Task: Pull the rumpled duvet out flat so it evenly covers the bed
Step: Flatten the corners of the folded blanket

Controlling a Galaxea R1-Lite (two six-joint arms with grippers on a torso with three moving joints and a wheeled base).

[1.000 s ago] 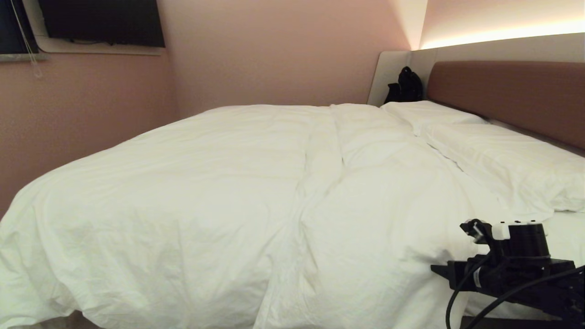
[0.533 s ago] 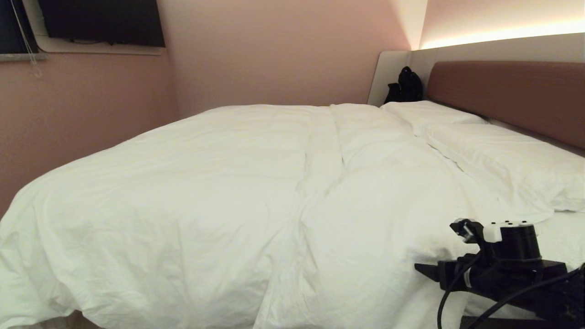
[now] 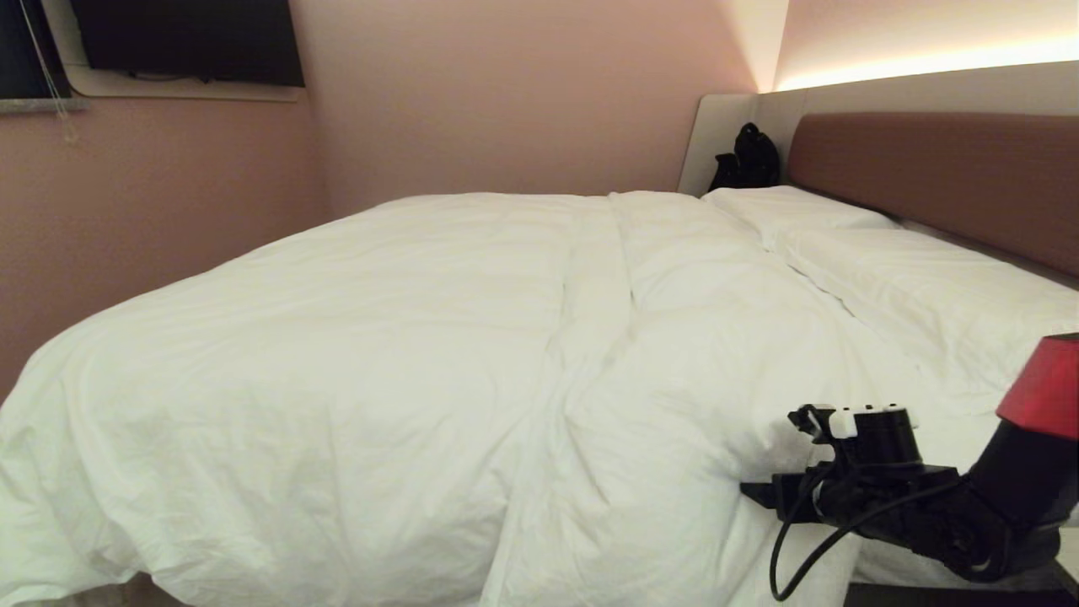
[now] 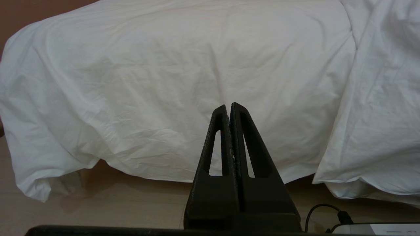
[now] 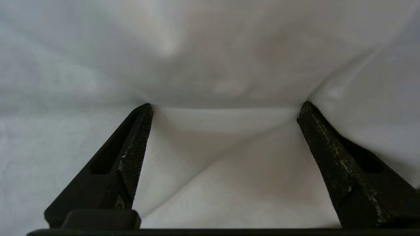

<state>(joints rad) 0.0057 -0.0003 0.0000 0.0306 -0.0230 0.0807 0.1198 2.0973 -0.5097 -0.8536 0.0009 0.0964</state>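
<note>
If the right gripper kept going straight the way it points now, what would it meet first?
The puffy white wrinkled duvet: the open right gripper already has both fingers at its fabric, seemingly touching.

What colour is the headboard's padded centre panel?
Brown, plain, no pattern; the headboard shows best in the head view.
</note>
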